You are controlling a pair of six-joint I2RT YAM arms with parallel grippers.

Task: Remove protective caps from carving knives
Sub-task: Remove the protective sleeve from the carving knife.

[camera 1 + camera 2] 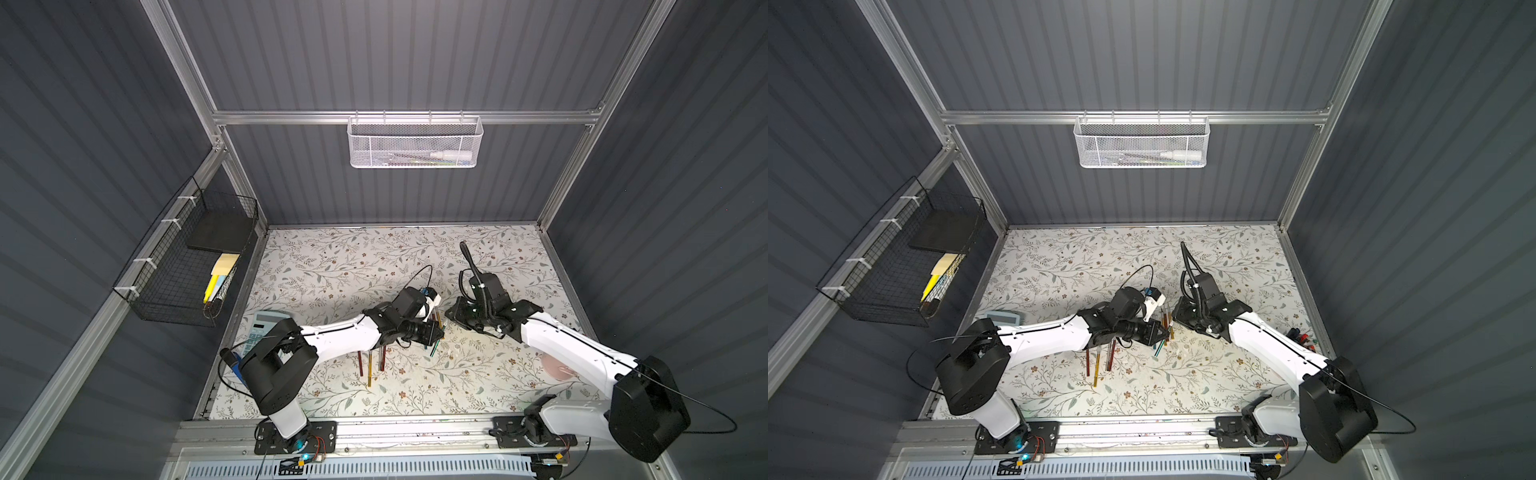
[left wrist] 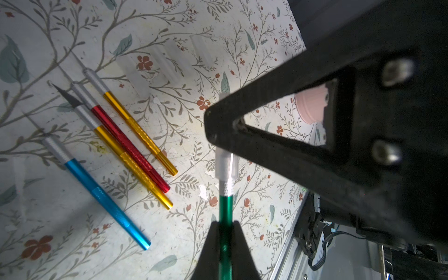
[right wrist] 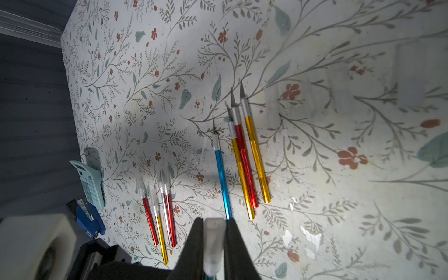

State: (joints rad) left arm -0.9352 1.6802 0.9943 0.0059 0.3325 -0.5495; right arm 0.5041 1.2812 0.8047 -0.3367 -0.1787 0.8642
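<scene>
My left gripper [image 2: 225,225] is shut on the handle of a green carving knife [image 2: 225,208], held above the table. A clear protective cap [image 2: 226,164] covers its blade end. My right gripper [image 3: 214,223] is shut on that cap [image 3: 214,242]. In both top views the two grippers [image 1: 434,330] [image 1: 451,311] meet at mid-table. Several uncapped knives, blue [image 3: 221,174], red [image 3: 244,157] and gold [image 3: 257,157], lie side by side. Several capped knives [image 3: 160,208] lie apart from them, nearer the calculator.
A teal calculator [image 3: 88,184] and a blue stapler [image 3: 87,218] sit by the table's left edge. A pink round object [image 2: 311,106] lies under the right arm. A black wire basket [image 1: 187,262] hangs on the left wall and a white mesh basket [image 1: 415,143] on the back rail.
</scene>
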